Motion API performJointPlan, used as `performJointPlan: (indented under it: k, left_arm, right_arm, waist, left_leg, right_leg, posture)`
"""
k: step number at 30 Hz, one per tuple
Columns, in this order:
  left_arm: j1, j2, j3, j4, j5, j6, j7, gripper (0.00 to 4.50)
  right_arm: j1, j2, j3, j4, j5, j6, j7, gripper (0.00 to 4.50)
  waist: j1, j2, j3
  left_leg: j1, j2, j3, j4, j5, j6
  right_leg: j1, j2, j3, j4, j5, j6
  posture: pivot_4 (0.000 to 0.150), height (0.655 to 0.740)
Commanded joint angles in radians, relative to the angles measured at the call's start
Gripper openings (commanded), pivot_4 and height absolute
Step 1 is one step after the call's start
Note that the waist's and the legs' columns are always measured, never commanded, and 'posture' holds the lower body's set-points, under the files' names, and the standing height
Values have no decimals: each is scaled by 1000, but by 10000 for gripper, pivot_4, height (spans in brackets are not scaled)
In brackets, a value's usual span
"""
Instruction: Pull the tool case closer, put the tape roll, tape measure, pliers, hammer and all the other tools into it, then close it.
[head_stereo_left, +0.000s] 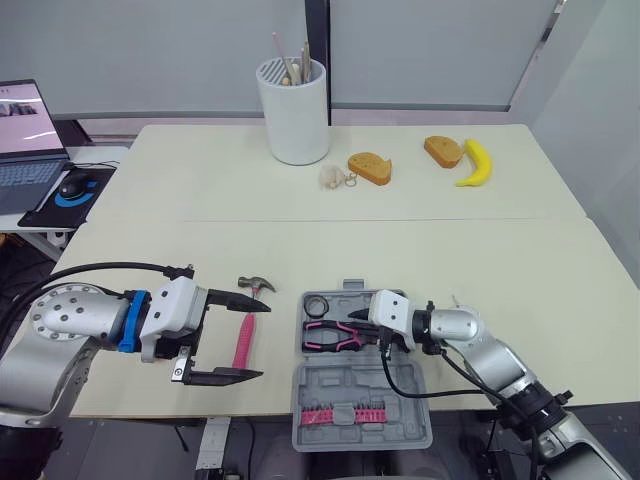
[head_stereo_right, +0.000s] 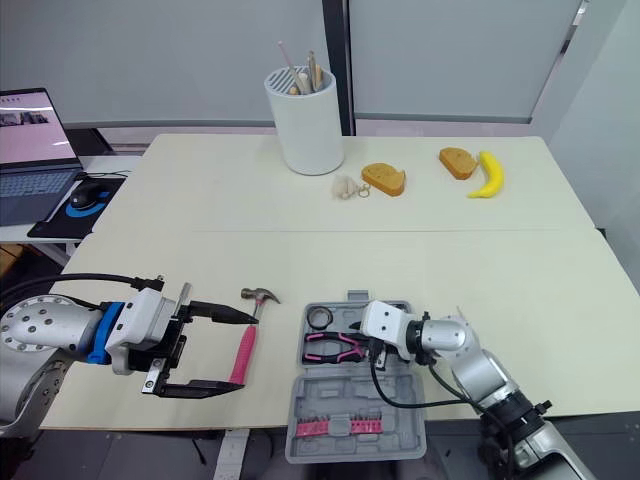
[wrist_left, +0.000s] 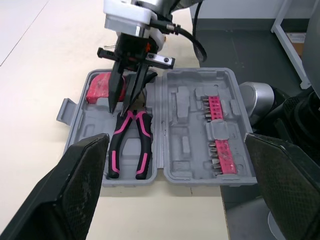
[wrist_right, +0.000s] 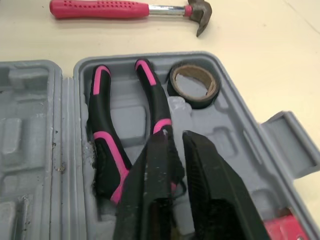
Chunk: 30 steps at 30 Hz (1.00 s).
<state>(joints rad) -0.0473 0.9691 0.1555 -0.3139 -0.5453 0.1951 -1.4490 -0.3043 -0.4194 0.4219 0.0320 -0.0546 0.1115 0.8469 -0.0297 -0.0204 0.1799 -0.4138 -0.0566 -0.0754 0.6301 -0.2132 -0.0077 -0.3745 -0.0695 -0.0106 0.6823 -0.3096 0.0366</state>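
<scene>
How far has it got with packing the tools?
Done: the tool case sits open at the near edge of the table, with the tape roll, pliers and a red item, possibly the tape measure, inside. In hand: the right gripper is at the pliers; the open left gripper is by the hammer. Left: hammer in, case shut.

Cream table (head_stereo_left: 420, 250), seam across the middle. Grey panels (head_stereo_left: 150, 50) behind, split by a dark post (head_stereo_left: 317, 50); possibly frosted glazing. Side desk (head_stereo_left: 108, 156) at left carries a laptop (head_stereo_left: 25, 140). Dark floor (wrist_left: 240, 50).
</scene>
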Motion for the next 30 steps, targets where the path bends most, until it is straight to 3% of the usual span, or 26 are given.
performJointPlan:
  k: [1, 8, 14, 30]
  left_arm:
    - [-9, 3, -4, -11, -1, -8, 1, 45000]
    - [-12, 3, -13, -17, -3, -3, 8, 45000]
    - [-9, 2, -14, -24, -3, 2, 20, 45000]
    - [16, -12, -14, -40, 0, 1, 55, 45000]
  right_arm:
    - [-2, 3, -5, 4, -7, -33, -4, 77]
    - [-10, 1, 33, 87, -62, -17, 1, 77]
    - [-6, -2, 53, 129, -90, -20, 2, 77]
    - [-22, -16, 33, 128, -80, -20, 8, 77]
  waist:
    - [0, 0, 0]
    - [-1, 0, 0]
    - [0, 0, -1]
    - [0, -2, -3]
  left_leg:
    - [0, 0, 0, 0, 0, 0]
    - [2, 0, 0, 0, 0, 0]
    - [15, 1, 1, -2, 0, 0]
    - [15, 1, 1, -2, 0, 0]
  right_leg:
    - [0, 0, 0, 0, 0, 0]
    - [2, 1, 0, 0, 0, 0]
    - [9, 1, 1, -1, 0, 0]
    - [9, 0, 1, -1, 0, 0]
  posture:
    - [1500, 7400]
    - [1500, 7400]
    - [1500, 7400]
    - [1500, 7400]
